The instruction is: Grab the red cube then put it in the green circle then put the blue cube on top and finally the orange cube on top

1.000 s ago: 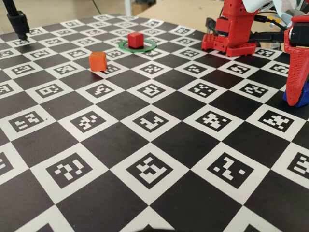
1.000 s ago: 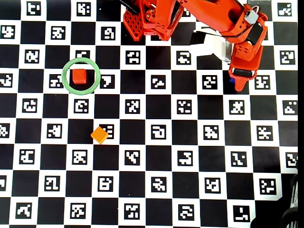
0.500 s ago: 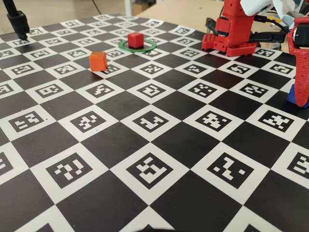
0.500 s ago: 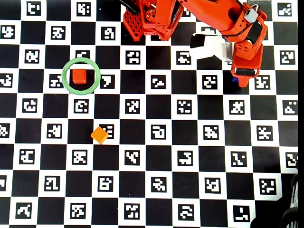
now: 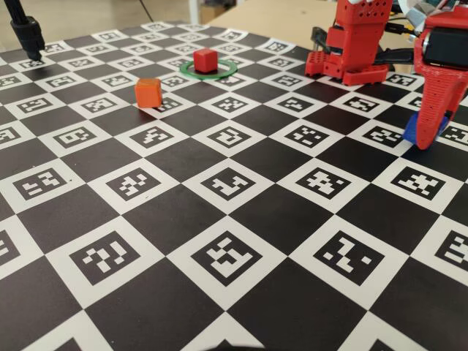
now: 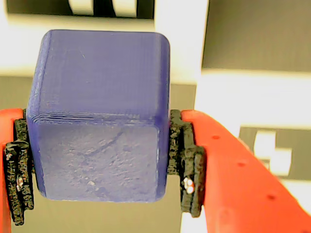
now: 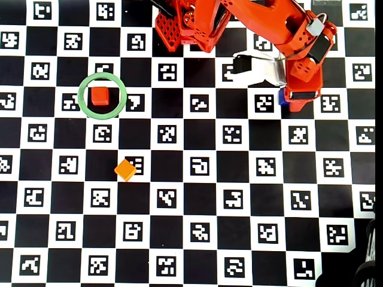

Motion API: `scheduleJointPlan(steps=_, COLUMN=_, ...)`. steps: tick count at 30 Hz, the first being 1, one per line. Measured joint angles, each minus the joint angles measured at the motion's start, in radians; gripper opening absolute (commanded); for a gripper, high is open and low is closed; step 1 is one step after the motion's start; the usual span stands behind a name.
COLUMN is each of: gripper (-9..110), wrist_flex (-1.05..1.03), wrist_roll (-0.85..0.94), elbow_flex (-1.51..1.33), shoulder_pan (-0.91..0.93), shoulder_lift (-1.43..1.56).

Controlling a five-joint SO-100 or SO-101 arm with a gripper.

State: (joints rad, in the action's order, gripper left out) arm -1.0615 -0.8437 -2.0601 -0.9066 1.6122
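Nearest the wrist camera, the small matte royal-blue cube (image 6: 99, 116) filled the left and centre of the frame, clamped between the two orange fingers (image 6: 228, 170) of the gripper (image 6: 99, 160); black ridged pads (image 6: 187, 160) pressed against its left and right faces, so the pincer was closed narrow on the cube. Behind it lay blurred black and white squares of the board.

In the fixed view, the foreground was bare checkerboard table (image 5: 219, 256) printed with square marker codes. At the right edge, middle height, the red printed gripper (image 5: 424, 139) pointed steeply down with the blue cube (image 5: 415, 130) showing at its tip, at or just above the board; contact could not be told. Farther back on the left sat the small bright orange cube (image 5: 148, 92) on the board. Beyond it, in the upper middle, the small deep-red cube (image 5: 205, 60) stood inside the thin flat green ring (image 5: 210, 70). The arm's red base (image 5: 349, 44) stood at the upper right.

In the overhead view, the arm (image 7: 263, 24) reached from its base at the top centre toward the right, then bent downward, its gripper (image 7: 293, 98) at the upper right with a sliver of blue cube (image 7: 283, 97) on its left. The red cube (image 7: 99, 95) lay within the green ring (image 7: 102, 96) at the upper left, well apart from the gripper; the orange cube (image 7: 125, 170) lay below the ring, left of centre.
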Motion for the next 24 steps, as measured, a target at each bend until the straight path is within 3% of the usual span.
scheduleJointPlan(steps=13, gripper=2, wrist_flex=-0.265, wrist_roll=0.399, elbow_flex=0.155, shoulder_pan=0.385, shoulder_lift=0.12)
scheduleJointPlan(steps=24, gripper=1, wrist_flex=-0.485, wrist_roll=0.868, elbow_flex=0.364, shoulder_pan=0.907, shoulder_lift=0.146)
